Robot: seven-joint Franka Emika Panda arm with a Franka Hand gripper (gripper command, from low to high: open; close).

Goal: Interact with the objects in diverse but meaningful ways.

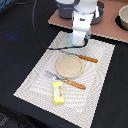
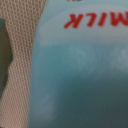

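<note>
Carton (image 2: 80, 75), pale blue, red "MILK" lettering

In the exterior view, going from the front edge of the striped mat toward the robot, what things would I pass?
Yellow packet → fork → round wooden plate → knife → the robot's gripper, low over the mat's far end.

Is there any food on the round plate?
No, it is empty. The plate shows only bare wood, with the knife and fork lying beside it on the mat.
</note>
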